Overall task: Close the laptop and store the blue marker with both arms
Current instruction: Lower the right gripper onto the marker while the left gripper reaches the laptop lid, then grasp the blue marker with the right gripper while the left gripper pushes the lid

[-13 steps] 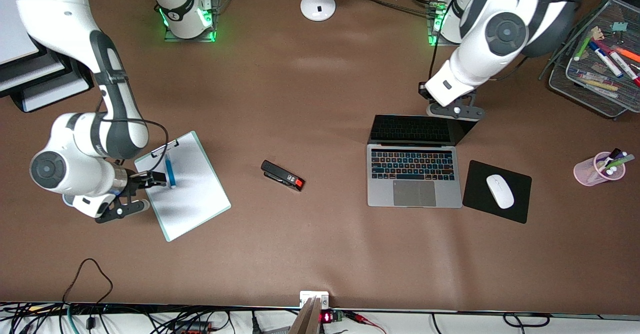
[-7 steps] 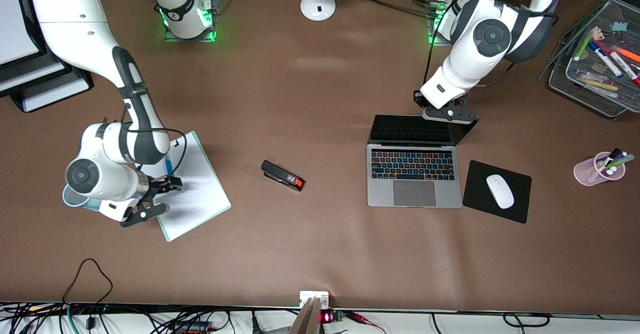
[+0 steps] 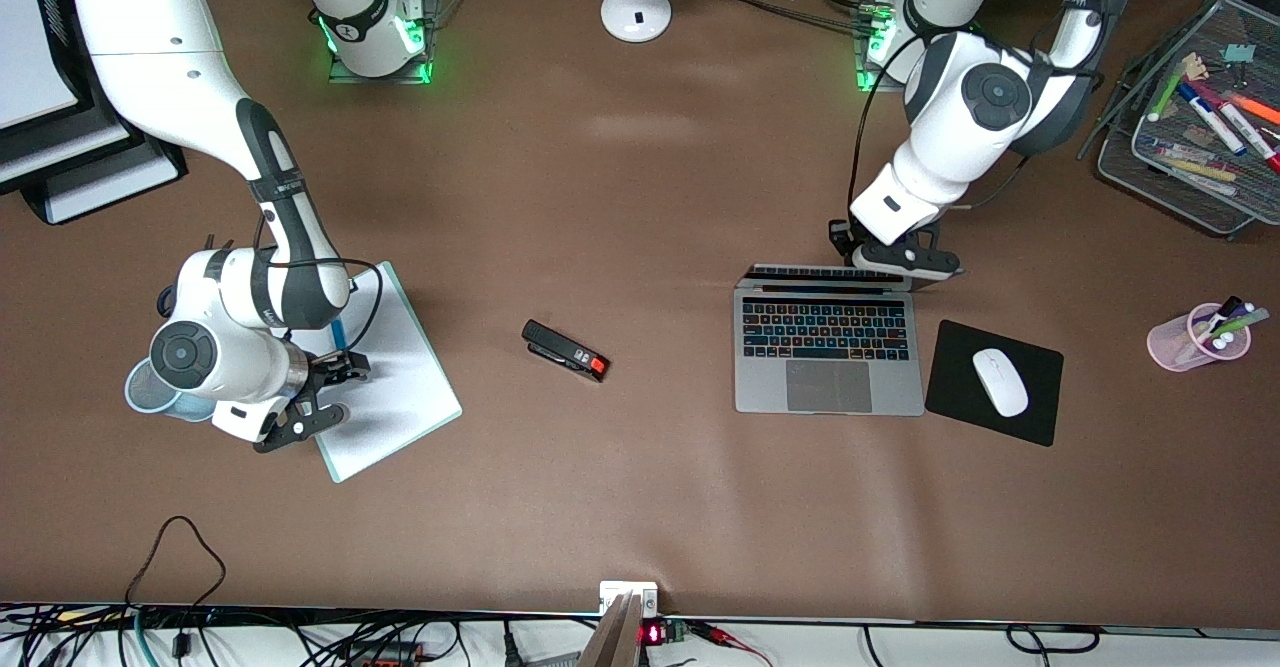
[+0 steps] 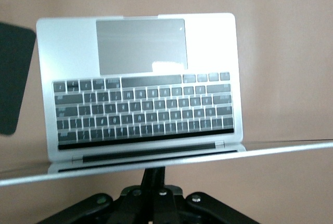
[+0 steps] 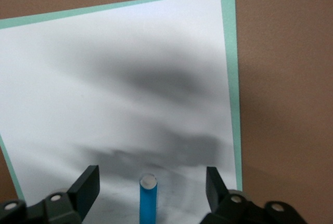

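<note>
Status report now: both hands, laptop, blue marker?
Left hand at upright laptop lid edge. Right hand open astride blue marker over clipboard. Nothing blocking.
</note>
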`<act>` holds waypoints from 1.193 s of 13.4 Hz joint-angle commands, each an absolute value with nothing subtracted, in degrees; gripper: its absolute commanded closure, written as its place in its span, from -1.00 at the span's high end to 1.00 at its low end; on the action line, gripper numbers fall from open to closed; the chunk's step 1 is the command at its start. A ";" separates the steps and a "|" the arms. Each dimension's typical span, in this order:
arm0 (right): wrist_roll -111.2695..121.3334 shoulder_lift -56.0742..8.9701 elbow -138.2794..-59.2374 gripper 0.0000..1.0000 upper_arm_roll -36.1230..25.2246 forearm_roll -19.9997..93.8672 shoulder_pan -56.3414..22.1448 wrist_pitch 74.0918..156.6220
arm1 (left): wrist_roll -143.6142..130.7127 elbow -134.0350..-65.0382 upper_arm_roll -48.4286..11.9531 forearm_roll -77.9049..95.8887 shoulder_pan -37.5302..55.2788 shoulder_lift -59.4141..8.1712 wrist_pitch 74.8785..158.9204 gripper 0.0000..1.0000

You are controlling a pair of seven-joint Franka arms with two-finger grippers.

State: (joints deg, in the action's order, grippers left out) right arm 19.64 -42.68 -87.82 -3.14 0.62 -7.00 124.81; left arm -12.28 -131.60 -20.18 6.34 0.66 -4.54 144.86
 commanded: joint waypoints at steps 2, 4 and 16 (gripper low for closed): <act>20.04 -42.89 -89.12 0.50 -3.16 -0.18 -6.94 124.37 | -10.72 -130.70 -20.65 3.09 -0.09 -9.13 152.82 -1.00; 19.86 -42.89 -89.73 0.48 -3.16 -0.18 -6.86 124.45 | -10.64 -129.47 -20.57 2.29 -0.17 -11.32 155.64 -1.00; 19.69 -42.10 -90.18 0.18 -3.16 -0.18 -6.94 121.82 | -10.72 -114.00 -20.39 -4.57 -2.90 -27.68 159.25 -1.00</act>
State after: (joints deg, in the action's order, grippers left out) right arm 19.64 -43.08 -89.58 -3.22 0.56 -7.00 122.63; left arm -11.61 -116.83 -20.07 -2.81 -2.68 -24.87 158.33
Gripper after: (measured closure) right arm 0.396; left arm 0.991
